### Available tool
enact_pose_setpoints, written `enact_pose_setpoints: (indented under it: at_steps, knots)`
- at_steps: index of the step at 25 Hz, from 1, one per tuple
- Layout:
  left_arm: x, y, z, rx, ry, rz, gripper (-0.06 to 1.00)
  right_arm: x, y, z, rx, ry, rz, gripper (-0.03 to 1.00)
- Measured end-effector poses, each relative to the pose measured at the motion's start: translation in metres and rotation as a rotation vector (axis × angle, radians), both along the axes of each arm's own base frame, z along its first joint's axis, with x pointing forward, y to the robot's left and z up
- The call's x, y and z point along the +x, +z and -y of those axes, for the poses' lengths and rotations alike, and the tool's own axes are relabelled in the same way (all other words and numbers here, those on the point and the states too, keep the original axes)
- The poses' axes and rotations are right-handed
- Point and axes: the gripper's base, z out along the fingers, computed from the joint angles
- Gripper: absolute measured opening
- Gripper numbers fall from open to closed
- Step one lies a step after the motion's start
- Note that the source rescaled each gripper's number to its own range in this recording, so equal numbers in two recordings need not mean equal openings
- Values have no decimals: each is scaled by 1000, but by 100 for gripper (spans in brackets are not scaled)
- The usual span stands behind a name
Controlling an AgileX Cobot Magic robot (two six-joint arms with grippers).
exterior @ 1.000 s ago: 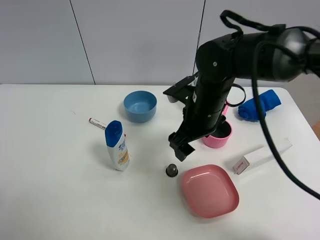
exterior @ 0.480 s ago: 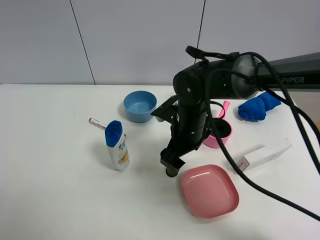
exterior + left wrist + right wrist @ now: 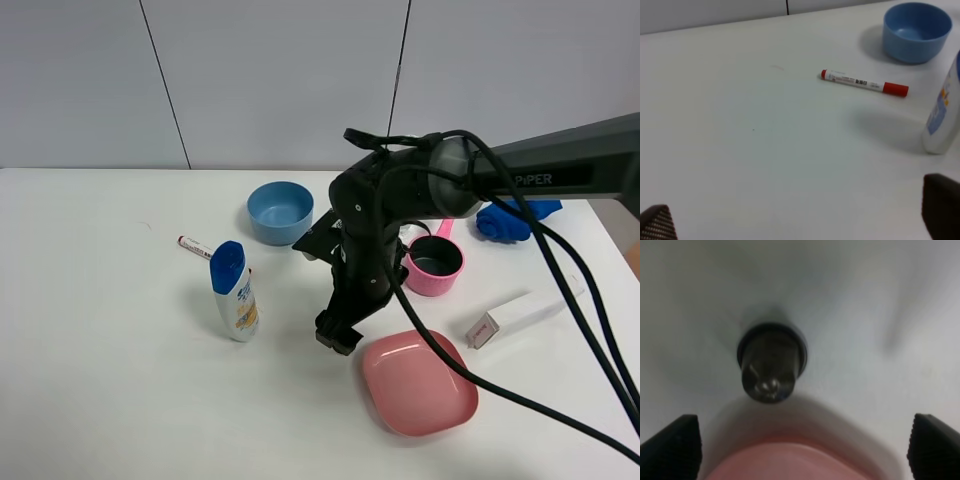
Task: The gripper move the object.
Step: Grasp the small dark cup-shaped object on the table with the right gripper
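Observation:
The object, a tiny dark grey metallic capsule with a shiny top [image 3: 771, 362], stands upright on the white table next to the pink plate [image 3: 790, 462]. My right gripper [image 3: 338, 335] is low over it and hides it in the exterior view. In the right wrist view the right gripper [image 3: 802, 447] is open, its fingertips [image 3: 671, 445] wide apart on either side of the capsule, not touching it. My left gripper [image 3: 800, 217] is open and empty above bare table; its arm is out of the exterior view.
A pink plate [image 3: 418, 381] lies just right of the gripper. A pink cup [image 3: 435, 265], blue bowl [image 3: 280, 211], white-and-blue bottle [image 3: 234, 292], red-and-white marker [image 3: 195, 246], white box [image 3: 525, 313] and blue cloth [image 3: 515, 220] are around.
My right arm has swung left and down onto the capsule, which was visible in the exterior view a second ago and is now covered by the gripper.

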Motion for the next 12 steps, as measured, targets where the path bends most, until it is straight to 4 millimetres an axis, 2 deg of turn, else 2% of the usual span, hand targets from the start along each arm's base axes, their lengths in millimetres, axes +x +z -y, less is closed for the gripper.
enact_pose_setpoints:
  at_steps: [8, 12]
  knots:
    - [0, 0, 0, 0, 0, 0, 100, -4, -24, -7, -34, 28, -29, 75]
    - [0, 0, 0, 0, 0, 0, 100, -7, -29, -14, -30, 49, -11, 74]
